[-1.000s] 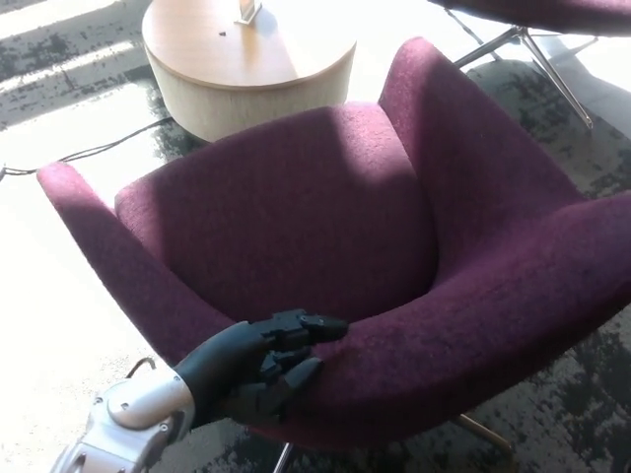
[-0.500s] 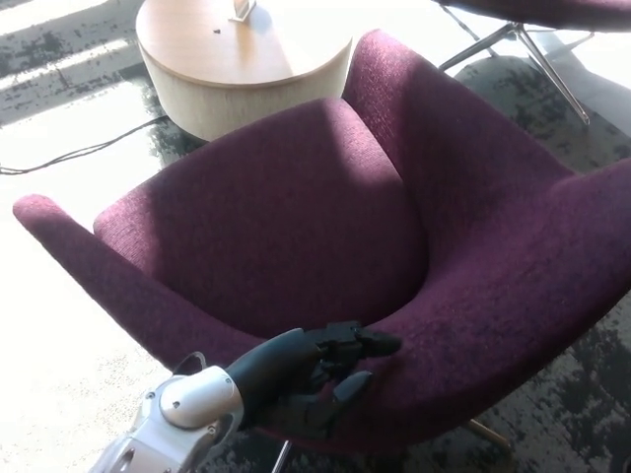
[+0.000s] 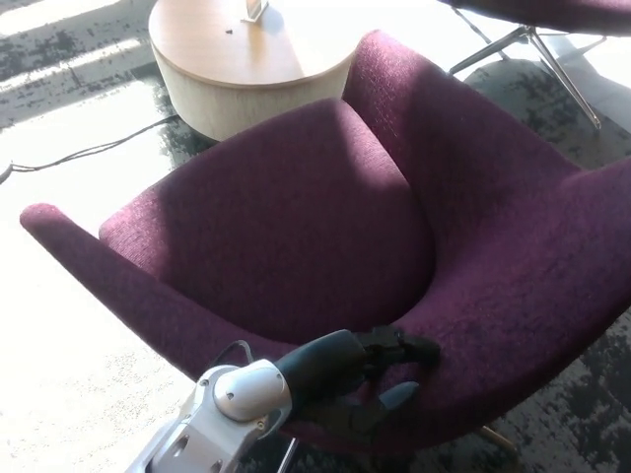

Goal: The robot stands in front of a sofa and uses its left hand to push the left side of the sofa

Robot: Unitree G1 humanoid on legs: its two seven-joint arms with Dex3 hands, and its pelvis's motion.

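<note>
Sofa: purple sofa (image 3: pixel 296 217) fills the middle, its seat open toward ten o'clock.
Left robot hand: black left robot hand (image 3: pixel 370 379) at six o'clock, pressed against the sofa's near rim, fingers (image 3: pixel 399 347) spread over the edge, grasping nothing.
Table: round wooden side table at twelve o'clock, just beyond the sofa.
Cable: cable (image 3: pixel 89 153) on the floor at ten o'clock.

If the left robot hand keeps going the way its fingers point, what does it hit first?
The left robot hand already looks pressed against the purple sofa; straight on lies more of its padded near edge, though depth is hard to judge.
</note>
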